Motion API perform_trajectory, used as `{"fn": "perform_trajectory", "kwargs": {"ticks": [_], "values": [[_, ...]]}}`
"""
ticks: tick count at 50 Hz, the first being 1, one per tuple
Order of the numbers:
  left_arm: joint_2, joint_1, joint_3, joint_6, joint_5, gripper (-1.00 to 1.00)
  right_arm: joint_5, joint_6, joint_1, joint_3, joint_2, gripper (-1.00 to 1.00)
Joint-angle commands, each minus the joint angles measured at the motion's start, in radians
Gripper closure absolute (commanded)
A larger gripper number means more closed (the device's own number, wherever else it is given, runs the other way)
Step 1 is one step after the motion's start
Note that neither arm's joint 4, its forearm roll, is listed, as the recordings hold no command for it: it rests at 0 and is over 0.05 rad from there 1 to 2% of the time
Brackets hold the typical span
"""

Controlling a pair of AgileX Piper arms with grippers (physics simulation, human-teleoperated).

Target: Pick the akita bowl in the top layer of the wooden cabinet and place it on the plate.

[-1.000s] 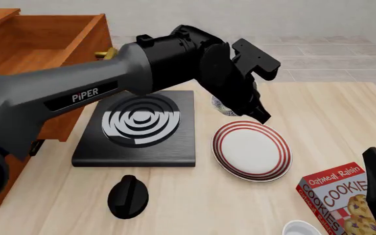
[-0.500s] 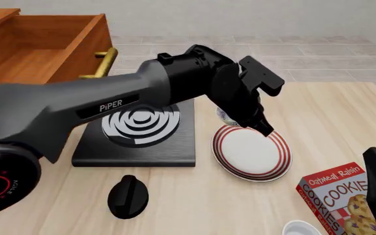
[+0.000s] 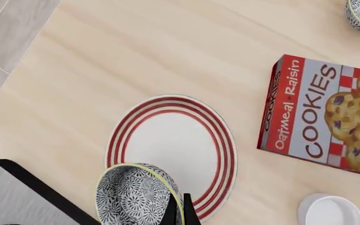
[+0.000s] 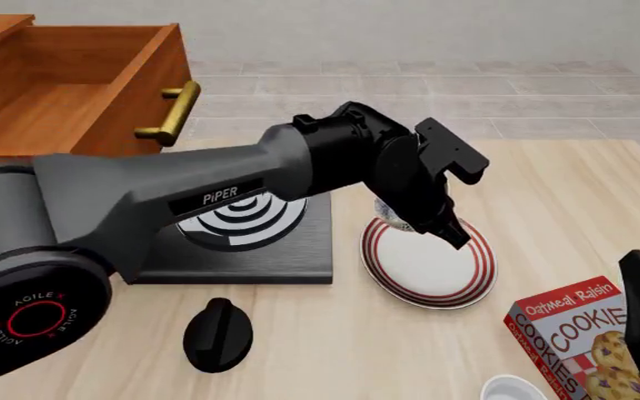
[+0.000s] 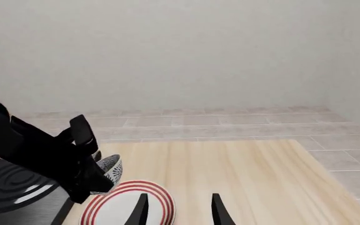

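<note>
**Bowl held over plate's near-stove rim**

Wooden cabinet (image 4: 31,92) at far left, top layer (image 4: 87,83) pulled out. Black stove (image 4: 242,242) next on the table (image 4: 542,192). Left gripper (image 4: 437,223) clamped on the akita bowl (image 3: 139,197), fingers pinching its wall; bowl sits tilted above the plate (image 4: 437,267) edge nearest the stove. Cookie box (image 4: 582,337) at right. Right gripper (image 5: 176,208) parted, holding nothing, low at the right.
</note>
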State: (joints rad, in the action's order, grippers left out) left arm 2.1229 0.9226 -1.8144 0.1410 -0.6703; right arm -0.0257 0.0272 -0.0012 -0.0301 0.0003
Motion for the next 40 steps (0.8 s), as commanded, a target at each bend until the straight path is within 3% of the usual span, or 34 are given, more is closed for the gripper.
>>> {"fn": "perform_trajectory", "kwargs": {"ticks": [1,40], "values": [[0.022,0.013,-0.014,-0.008,0.009,1.00,0.001,0.004,-0.003,0.000,0.000,-1.00],[0.155,0.023,-0.081,-0.044,0.036,1.00,0.001,0.015,-0.010,0.001,0.000,-1.00]]}}
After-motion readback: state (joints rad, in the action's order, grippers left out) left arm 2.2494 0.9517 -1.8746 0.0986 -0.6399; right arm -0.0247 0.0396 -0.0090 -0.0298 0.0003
